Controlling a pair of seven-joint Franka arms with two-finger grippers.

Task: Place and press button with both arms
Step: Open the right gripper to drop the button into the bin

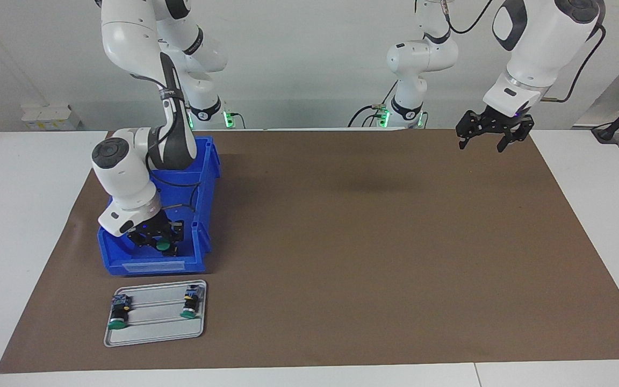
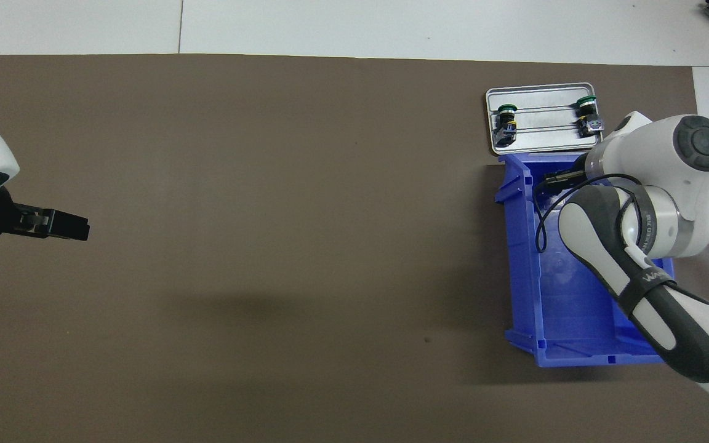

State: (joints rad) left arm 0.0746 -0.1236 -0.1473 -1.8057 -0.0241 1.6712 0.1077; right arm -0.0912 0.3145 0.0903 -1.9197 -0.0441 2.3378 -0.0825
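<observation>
Two arms of mine share this table, which is covered by a wide brown mat (image 1: 374,252). Largest on the mat is the blue bin (image 1: 202,188), standing at my right arm's end of the table, and my right arm (image 1: 132,177) bends down into it from above. Just beside the bin, on the side farther from me, lies a flat grey tray (image 1: 153,333). Two green-capped switches rest on the tray, one (image 1: 117,314) toward its outer end and the other (image 1: 190,303) toward its inner end, well apart from each other, each lying on its side. My right gripper (image 1: 160,244) is low inside the bin, at the end of the bin farthest from me, and its fingers are closed on the button (image 1: 164,245), whose round green cap shows between them; I cannot tell whether the button touches the bin floor. From overhead my own forearm hides most of that grip, with only the black tip of the gripper (image 2: 560,178) showing over the bin. My left gripper (image 1: 495,141) waits in the air over the mat at the left arm's end of the table, its fingers spread wide and holding nothing.
</observation>
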